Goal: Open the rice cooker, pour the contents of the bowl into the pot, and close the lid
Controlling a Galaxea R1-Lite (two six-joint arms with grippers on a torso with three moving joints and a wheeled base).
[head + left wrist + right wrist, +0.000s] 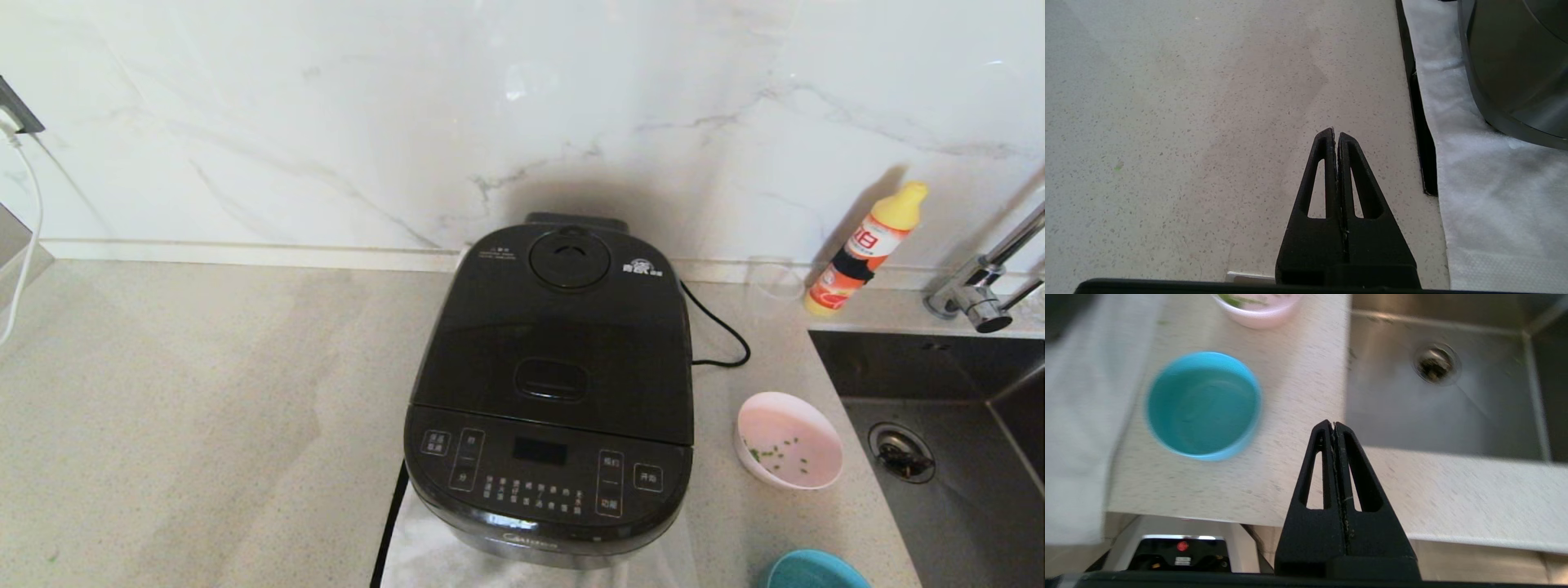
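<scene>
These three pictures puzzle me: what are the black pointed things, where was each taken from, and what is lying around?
A two-armed robot took them. The wide picture comes from a camera on its head, looking down at a kitchen counter. There stands a black rice cooker with its lid closed, on a white cloth. To its right are a pink bowl holding a few green bits, a blue bowl, a yellow-capped bottle and a sink.

The other two come from cameras on the wrists. The black pointed shapes are the pincers: the left pincer over bare counter beside the cooker, the right pincer near the counter's front edge, by the blue bowl and sink. Both are shut and hold nothing.
</scene>
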